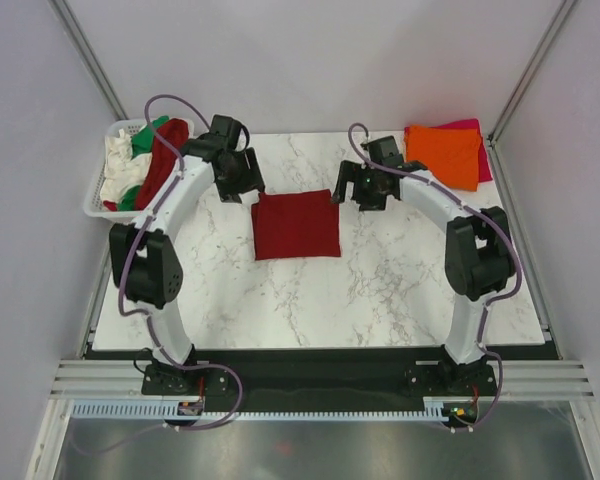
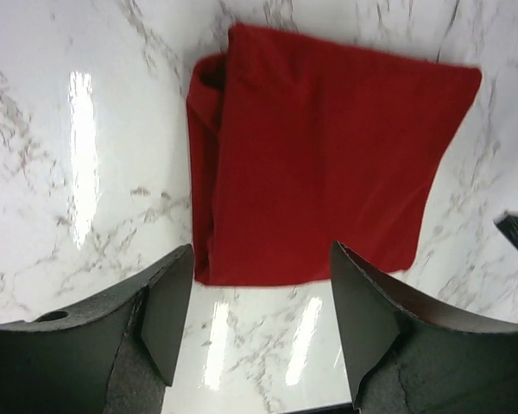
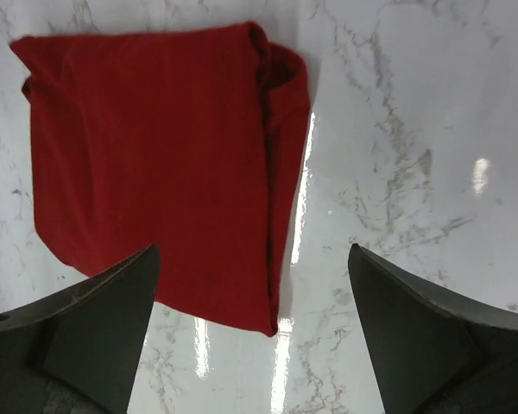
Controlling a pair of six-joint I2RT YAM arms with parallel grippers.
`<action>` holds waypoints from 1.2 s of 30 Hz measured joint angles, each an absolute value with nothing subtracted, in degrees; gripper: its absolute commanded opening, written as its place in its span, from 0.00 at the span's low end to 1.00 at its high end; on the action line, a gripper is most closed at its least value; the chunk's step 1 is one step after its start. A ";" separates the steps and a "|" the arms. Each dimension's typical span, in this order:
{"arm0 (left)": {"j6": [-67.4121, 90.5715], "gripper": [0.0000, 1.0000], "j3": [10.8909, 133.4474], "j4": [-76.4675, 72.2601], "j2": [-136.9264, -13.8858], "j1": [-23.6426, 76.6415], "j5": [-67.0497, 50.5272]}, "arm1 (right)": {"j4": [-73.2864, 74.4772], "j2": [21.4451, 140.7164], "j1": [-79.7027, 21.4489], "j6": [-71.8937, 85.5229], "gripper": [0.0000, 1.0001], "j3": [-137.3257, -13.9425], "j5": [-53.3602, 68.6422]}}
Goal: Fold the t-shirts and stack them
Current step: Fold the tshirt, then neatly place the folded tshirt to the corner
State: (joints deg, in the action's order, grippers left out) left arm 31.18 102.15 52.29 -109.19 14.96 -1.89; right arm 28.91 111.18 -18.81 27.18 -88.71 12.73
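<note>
Left pincer [image 1: 246,188] & right pincer [image 1: 352,191] hung open & empty by the red shirt [image 1: 295,226], so prob. only the right had to pinch its side, keeping folds flat.

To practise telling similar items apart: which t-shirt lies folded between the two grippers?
The dark red t-shirt, alone in the middle. The orange t-shirt lies on the pink one at the far right corner; the others sit crumpled in the basket.
</note>
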 measured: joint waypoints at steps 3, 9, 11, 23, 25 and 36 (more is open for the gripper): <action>29.56 0.71 93.62 51.55 -101.21 16.25 -1.87 | 26.06 114.63 -19.00 27.18 0.98 -85.89 17.19; 27.22 0.71 79.99 50.65 -88.44 15.86 -1.63 | 21.82 120.75 -18.70 27.83 0.98 -87.26 19.90; 26.30 0.71 76.64 50.37 -84.16 15.81 -1.28 | 19.97 122.45 -18.59 28.27 0.98 -88.77 19.92; 23.64 0.71 62.30 44.82 -72.10 15.84 6.17 | 7.81 128.95 -20.69 34.98 0.21 -90.78 20.78; 23.49 0.70 61.63 44.47 -72.10 15.84 6.83 | 6.20 129.56 -21.08 35.79 0.02 -90.35 21.41; 23.00 0.70 59.66 42.52 -71.26 15.84 8.95 | 15.53 129.64 -19.14 29.43 0.00 -96.18 19.20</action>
State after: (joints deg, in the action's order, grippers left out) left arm 23.00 59.66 42.52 -71.26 15.84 8.95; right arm 15.53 129.64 -19.14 29.43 -96.18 19.20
